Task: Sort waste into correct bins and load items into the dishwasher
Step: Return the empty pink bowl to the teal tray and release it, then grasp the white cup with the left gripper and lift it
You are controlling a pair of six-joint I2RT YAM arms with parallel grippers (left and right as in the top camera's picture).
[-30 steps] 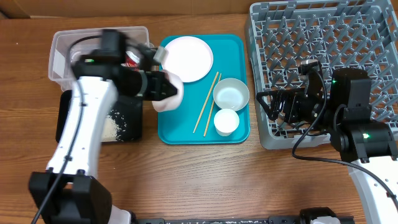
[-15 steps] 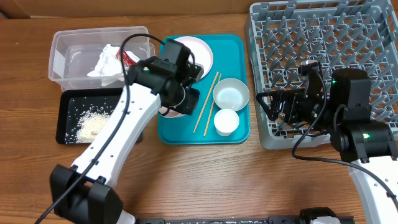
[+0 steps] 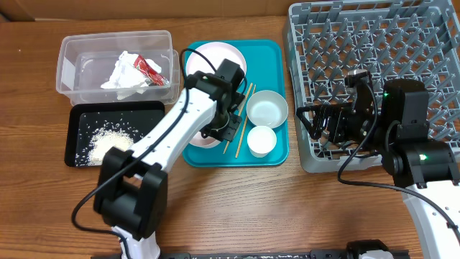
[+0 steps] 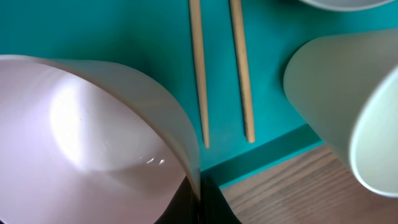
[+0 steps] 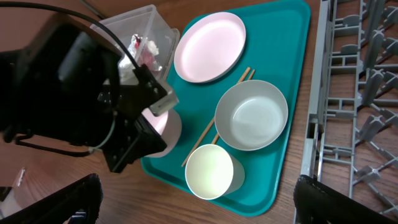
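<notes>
My left gripper [image 3: 218, 134] is shut on the rim of a small pale pink bowl [image 3: 201, 138], low over the front left of the teal tray [image 3: 277, 54]. The left wrist view shows that bowl [image 4: 81, 143] pinched between the fingers [image 4: 200, 200], beside the chopsticks [image 4: 199, 74] and the white cup [image 4: 348, 106]. The plate [image 3: 214, 61], second bowl [image 3: 267, 109], cup [image 3: 261, 141] and chopsticks [image 3: 244, 108] lie on the tray. Napkin [image 3: 123, 72] and red wrapper [image 3: 149, 67] are in the clear tub [image 3: 68, 68]. Rice [image 3: 108, 141] lies in the black tray [image 3: 147, 115]. My right gripper [image 3: 316, 122] is open and empty at the left edge of the dish rack [image 3: 374, 65].
The left arm [image 3: 165, 137] stretches across the black tray's right end and the teal tray's left edge. In the right wrist view the rack wall [image 5: 317, 93] stands just right of the teal tray [image 5: 292, 37]. Bare wooden table lies in front of the trays.
My left arm has come down lower over the teal tray, carrying the pink bowl down toward its front left. The right arm has not moved.
</notes>
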